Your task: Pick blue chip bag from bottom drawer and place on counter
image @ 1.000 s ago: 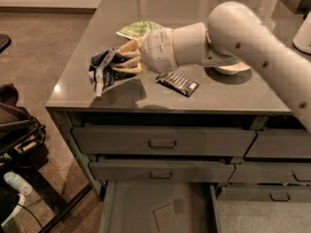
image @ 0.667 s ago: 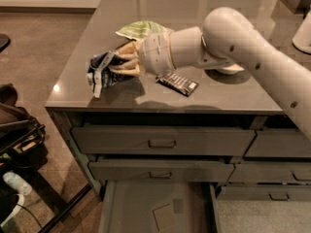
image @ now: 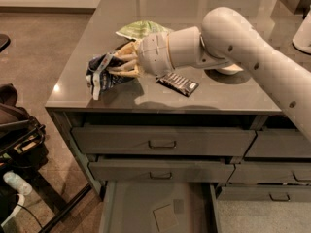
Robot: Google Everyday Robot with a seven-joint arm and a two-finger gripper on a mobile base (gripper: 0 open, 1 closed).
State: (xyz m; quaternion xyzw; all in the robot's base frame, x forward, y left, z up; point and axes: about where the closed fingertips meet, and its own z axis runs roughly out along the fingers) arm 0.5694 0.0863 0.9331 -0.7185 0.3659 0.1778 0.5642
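My gripper (image: 114, 66) reaches left over the counter (image: 160, 6), its tan fingers (image: 127, 72) opening on the blue chip bag (image: 98, 75). The crumpled dark-blue bag with white markings hangs at the counter's left front part, low over the surface or touching it; I cannot tell which. The bottom drawer (image: 131, 203) stands pulled open below, with only a square paper scrap (image: 165, 218) on its floor.
A pale green bag (image: 141, 29) lies behind the gripper. A flat black bar wrapper (image: 179, 83) lies right of it. A white dish (image: 228, 71) sits under my arm and a white vessel (image: 303, 33) at the far right. Dark equipment (image: 14, 130) stands on the floor at left.
The arm has shifted slightly left and lower with the bag in the gripper. The drawers and other objects have not moved.
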